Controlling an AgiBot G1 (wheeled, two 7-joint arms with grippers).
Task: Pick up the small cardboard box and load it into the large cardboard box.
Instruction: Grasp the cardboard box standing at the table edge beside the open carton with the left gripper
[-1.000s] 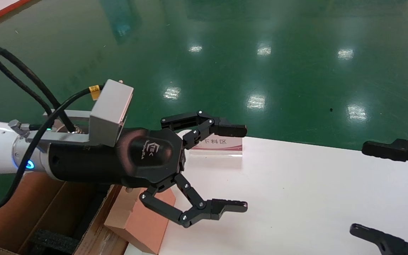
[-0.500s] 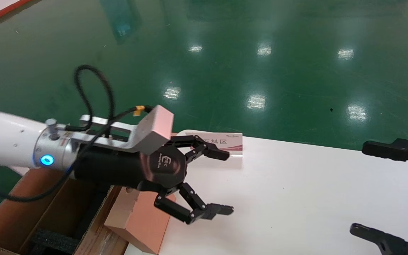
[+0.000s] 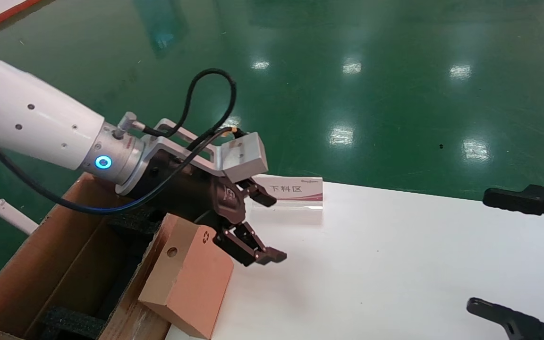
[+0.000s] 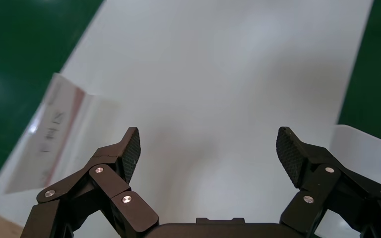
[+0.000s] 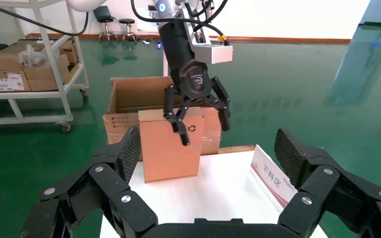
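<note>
Head view: I find the large cardboard box [image 3: 59, 264] unloaded. The small cardboard box [image 3: 191, 278] stands on the table edge against it, ungrasped. My left gripper [image 3: 258, 226] hovers beside it, jaws spread; right gripper [image 3: 513, 255] parked, released.

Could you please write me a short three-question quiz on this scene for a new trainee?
1. True or false: the left pincer is shut on the small box.
2. Where does the small box stand? A) inside the carton; B) on the white table, beside the carton; C) on the green floor.
3. Fill in: the right pincer hangs open at the table's ____ side.

Key
1. False: its jaws are open and hold nothing, above the box.
2. B
3. right
</note>
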